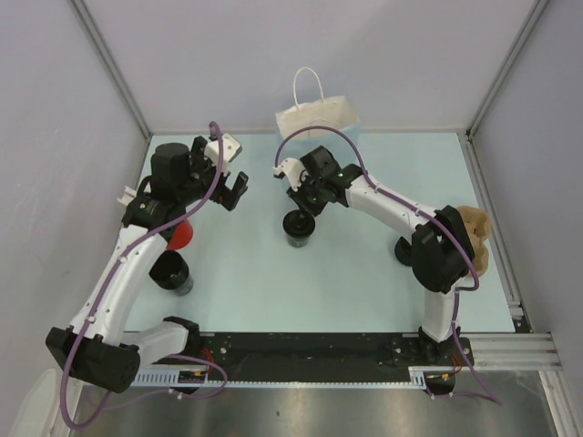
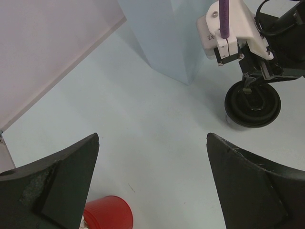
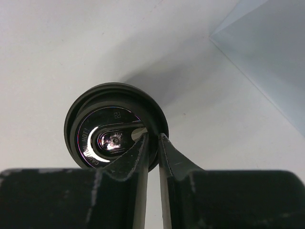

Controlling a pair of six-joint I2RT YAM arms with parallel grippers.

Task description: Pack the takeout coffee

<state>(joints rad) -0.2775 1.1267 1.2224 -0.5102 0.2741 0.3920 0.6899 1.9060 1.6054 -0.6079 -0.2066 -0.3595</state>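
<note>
The takeout coffee [image 1: 298,228], a short black cup with a round black sip lid [image 3: 114,126], stands upright mid-table in front of the pale-blue paper bag [image 1: 319,118]. My right gripper [image 3: 153,136] reaches down over the cup's right side. One finger lies over the lid and the other outside, pinching the lid's rim between them. In the left wrist view the cup [image 2: 252,102] shows at the upper right under the right gripper [image 2: 248,88]. My left gripper [image 1: 235,193] hovers to the cup's left, open [image 2: 152,138], with only bare table between its fingers.
A red cup [image 1: 182,237] sits under the left arm, also low in the left wrist view [image 2: 109,212]. A second black lidded cup [image 1: 170,271] stands near the left edge. The brown pulp carrier [image 1: 478,238] lies at the right wall, behind the right arm.
</note>
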